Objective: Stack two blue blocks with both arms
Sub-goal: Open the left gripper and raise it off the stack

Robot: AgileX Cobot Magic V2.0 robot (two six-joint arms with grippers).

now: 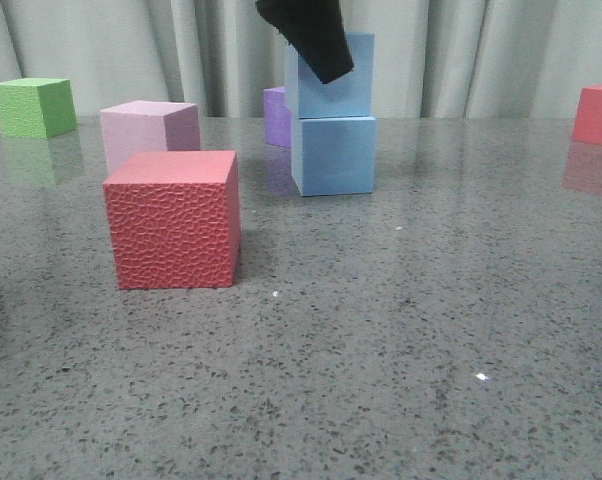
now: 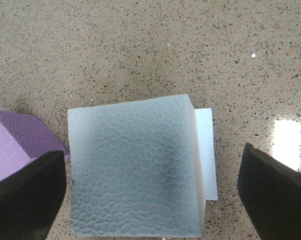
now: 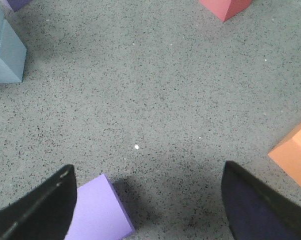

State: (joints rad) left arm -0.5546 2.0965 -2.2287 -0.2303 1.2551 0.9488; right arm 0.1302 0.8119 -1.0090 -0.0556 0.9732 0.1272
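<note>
Two pale blue blocks stand stacked at the middle back of the table, the upper blue block [image 1: 333,82] on the lower blue block [image 1: 334,155], slightly offset. My left gripper [image 1: 311,35] hangs at the upper block's top; only a black finger shows in the front view. In the left wrist view my left gripper [image 2: 150,200] is open, its fingers [image 2: 25,195] standing apart from the upper block [image 2: 133,167] on both sides. The lower block's edge [image 2: 205,150] peeks out beside it. My right gripper [image 3: 148,210] is open over bare table. The stack [image 3: 3,50] lies far from it.
A red textured cube [image 1: 173,220] and a pink cube [image 1: 146,130] sit left of the stack. There is a green cube [image 1: 33,106] far left, a purple cube [image 1: 275,115] behind the stack and a red cube [image 1: 597,115] far right. Near my right gripper lie a purple cube [image 3: 98,212] and an orange cube [image 3: 295,152].
</note>
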